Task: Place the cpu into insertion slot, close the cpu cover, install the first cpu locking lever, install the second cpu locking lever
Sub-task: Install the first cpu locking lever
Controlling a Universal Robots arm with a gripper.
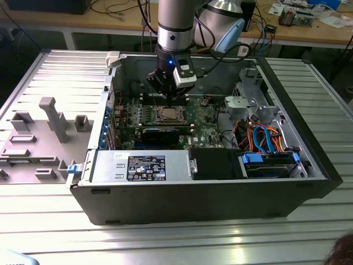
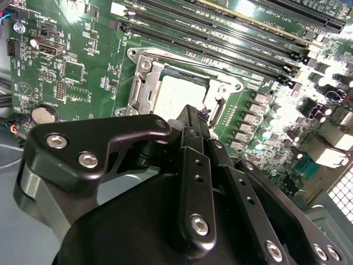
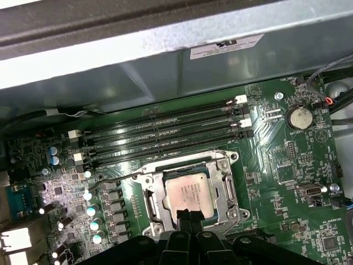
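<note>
Closest to us in both wrist views is the black gripper [image 3: 189, 214], its fingers [image 2: 190, 124] drawn together with no visible gap and their tips resting on or just above the near edge of the cpu [image 3: 189, 190]; we cannot tell whether they actually touch it. Nothing is held between them.

Moving from left to right across the first wrist view, we see a cluster of silver-topped capacitors [image 3: 91, 210], then the insertion slot [image 3: 190, 190] with its silvery rim. The cpu sits flat inside that slot, its pale grey metal top facing up. Faint print runs across the chip, too small for us to read. The cpu cover [image 3: 227, 185] lies down around the chip as a thin metal frame. Beyond the slot run four long black memory slots [image 3: 160, 132], and further right a round coin battery [image 3: 300, 117] sits on the green motherboard [image 3: 287, 176].

A white label [image 3: 226, 47] is stuck on the grey case wall above the board; its text is unreadable.

From the exterior view, the arm [image 1: 175, 27] reaches down into the open computer case [image 1: 209, 193], with the gripper [image 1: 168, 91] just above the socket.
</note>
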